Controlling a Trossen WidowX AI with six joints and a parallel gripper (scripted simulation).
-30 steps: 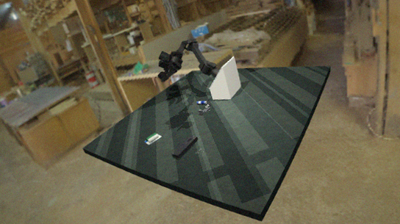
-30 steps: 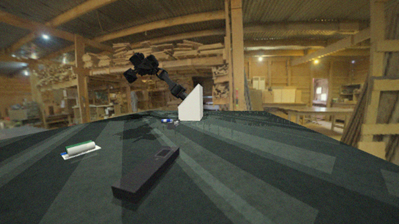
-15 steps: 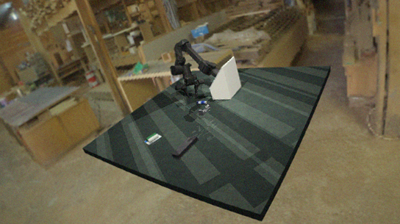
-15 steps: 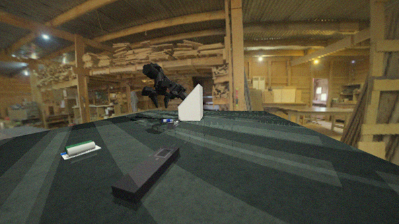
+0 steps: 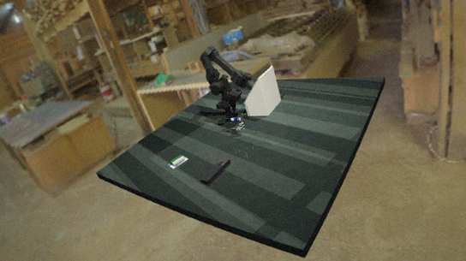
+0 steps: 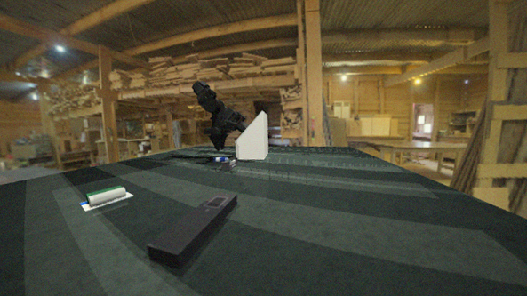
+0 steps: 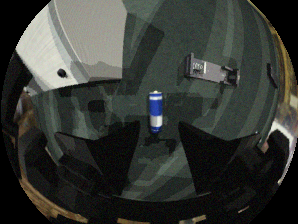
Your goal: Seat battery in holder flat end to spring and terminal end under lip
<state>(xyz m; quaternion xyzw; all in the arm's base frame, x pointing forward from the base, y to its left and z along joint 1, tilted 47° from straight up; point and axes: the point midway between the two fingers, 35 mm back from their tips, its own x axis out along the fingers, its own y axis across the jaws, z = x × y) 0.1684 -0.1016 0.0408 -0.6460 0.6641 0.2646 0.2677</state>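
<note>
The battery [image 5: 235, 119] [image 6: 221, 159] [image 7: 156, 112], blue with a white band, lies on its side on the dark mat. Its small terminal end points up in the wrist view. The grey holder [image 5: 238, 128] [image 6: 229, 165] [image 7: 214, 74] lies apart from it, to the upper right in the wrist view, empty, with a tall wall at its left end and smaller raised parts at its right end; spring and lip cannot be told apart. My gripper [image 5: 231, 114] [image 6: 220, 148] [image 7: 159, 124] is partly open and empty, pointing down above the battery, which shows between and beyond the fingertips.
A white slant-topped block [image 5: 265, 95] [image 6: 252, 142] [image 7: 92, 40] stands close beside the arm, at the upper left in the wrist view. A long dark box [image 5: 215, 172] [image 6: 194, 230] and a green-and-white roll [image 5: 178, 161] [image 6: 107, 196] on a white card lie farther from the arm.
</note>
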